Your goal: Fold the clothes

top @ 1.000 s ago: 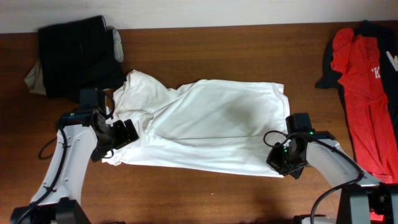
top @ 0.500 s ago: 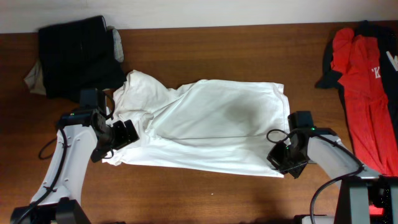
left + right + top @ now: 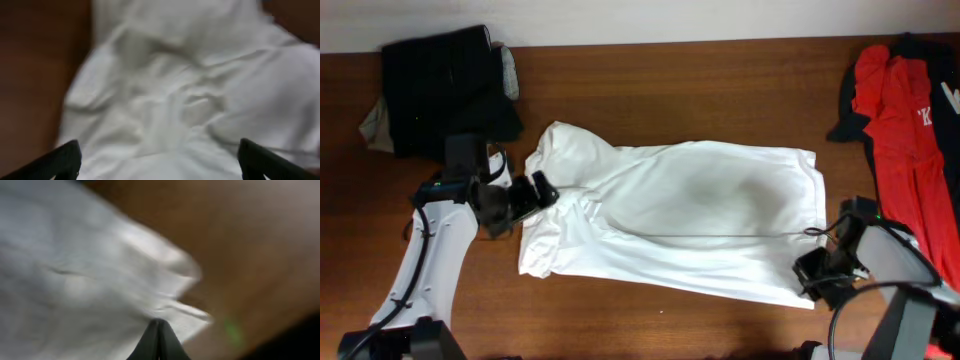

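The left arm point(image 3: 435, 250) bends in from the left side of the table point(image 3: 670, 70). The left gripper point(image 3: 532, 192) points at the left edge of the white T-shirt point(image 3: 690, 215). Its jaws stand wide apart with nothing in them. The left wrist view shows the rumpled shirt below the two fingertips point(image 3: 67, 159).

The right arm point(image 3: 900, 285) reaches in from the near right corner. The right gripper point(image 3: 817, 276) is pinched tight on the shirt's near right corner.

The table is brown wood. The shirt lies spread out in the middle. A pile of black clothes point(image 3: 440, 85) sits at the far left. A red and black top point(image 3: 900, 150) lies at the right edge.
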